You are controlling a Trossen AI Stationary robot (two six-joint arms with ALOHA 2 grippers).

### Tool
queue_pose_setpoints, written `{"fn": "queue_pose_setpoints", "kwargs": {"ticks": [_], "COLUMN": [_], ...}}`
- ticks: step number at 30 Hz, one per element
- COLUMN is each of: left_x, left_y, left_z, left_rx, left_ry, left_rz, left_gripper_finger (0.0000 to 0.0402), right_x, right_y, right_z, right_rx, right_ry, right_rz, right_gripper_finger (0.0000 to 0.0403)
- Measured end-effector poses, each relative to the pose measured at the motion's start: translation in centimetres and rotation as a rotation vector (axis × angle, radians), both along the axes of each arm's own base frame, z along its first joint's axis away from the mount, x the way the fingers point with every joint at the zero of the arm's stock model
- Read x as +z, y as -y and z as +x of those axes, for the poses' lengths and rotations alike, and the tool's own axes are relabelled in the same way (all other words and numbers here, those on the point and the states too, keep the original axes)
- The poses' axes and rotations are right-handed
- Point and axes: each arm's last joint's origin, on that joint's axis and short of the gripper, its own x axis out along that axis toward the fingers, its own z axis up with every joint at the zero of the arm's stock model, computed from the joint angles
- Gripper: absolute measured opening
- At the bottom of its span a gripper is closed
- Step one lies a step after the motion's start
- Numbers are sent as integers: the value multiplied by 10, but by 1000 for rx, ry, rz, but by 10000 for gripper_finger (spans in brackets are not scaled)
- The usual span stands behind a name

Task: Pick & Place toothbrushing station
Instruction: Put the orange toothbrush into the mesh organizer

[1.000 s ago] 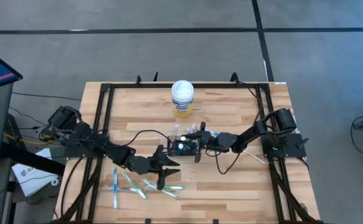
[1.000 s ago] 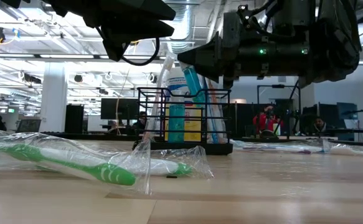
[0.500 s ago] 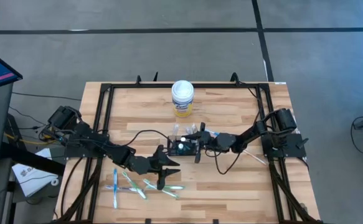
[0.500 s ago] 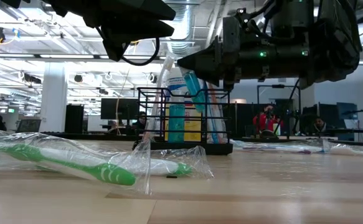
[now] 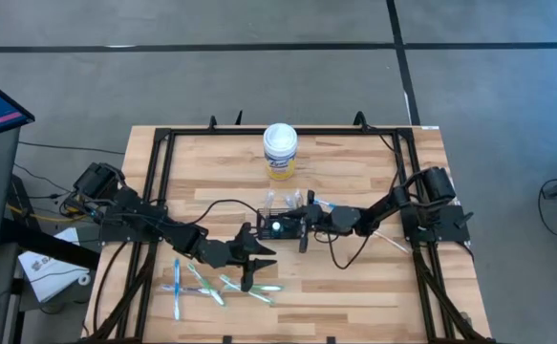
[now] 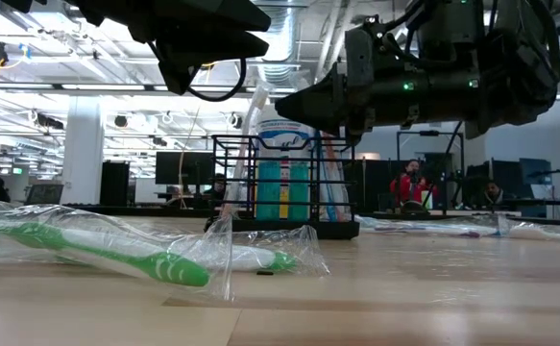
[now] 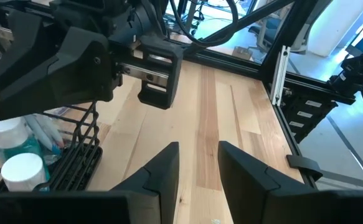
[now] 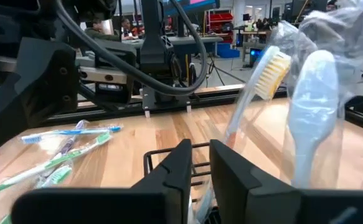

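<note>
Your right gripper point(image 5: 300, 225) sits directly over the toothbrushing station point(image 5: 280, 223), and in the right wrist view its fingers point(image 8: 180, 163) stand only a narrow gap apart above the caddy's wire rim; nothing shows between them, so you cannot count on a grip yet. The caddy stands upright near the middle of the table point(image 5: 354, 296), already carrying wrapped toothbrushes point(image 8: 312, 93) and blue bottles point(image 6: 284, 189).

The risk starts at those fingers: if they come down astride the rim off-centre, or snag a crinkled wrapper instead of wire, a lift would likely tilt the caddy and spill the tall brushes.

Your left gripper point(image 5: 255, 265) hangs just on the near side of the caddy with its fingers parted and nothing in them. It is close enough that any sideways carry toward it could clip it.

Beyond it, loose wrapped toothbrushes point(image 5: 216, 285) lie nearer the table's front edge; a dragged caddy could sweep them.
</note>
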Motion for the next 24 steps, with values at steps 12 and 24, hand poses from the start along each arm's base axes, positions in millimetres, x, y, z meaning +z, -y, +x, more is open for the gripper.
{"fn": "queue_pose_setpoints", "kwargs": {"ticks": [12, 24], "left_x": [0, 0], "left_y": [0, 0], "left_z": [0, 0], "left_rx": [0, -1], "left_ry": [0, 0], "left_rz": [0, 0], "left_gripper_finger": [106, 106], "right_x": [1, 29], "right_y": [-26, -41], "right_z": [-5, -22], "right_rx": [83, 128], "right_ry": [-10, -150], "right_rz": [-21, -19], "right_gripper_finger": [19, 1]}}
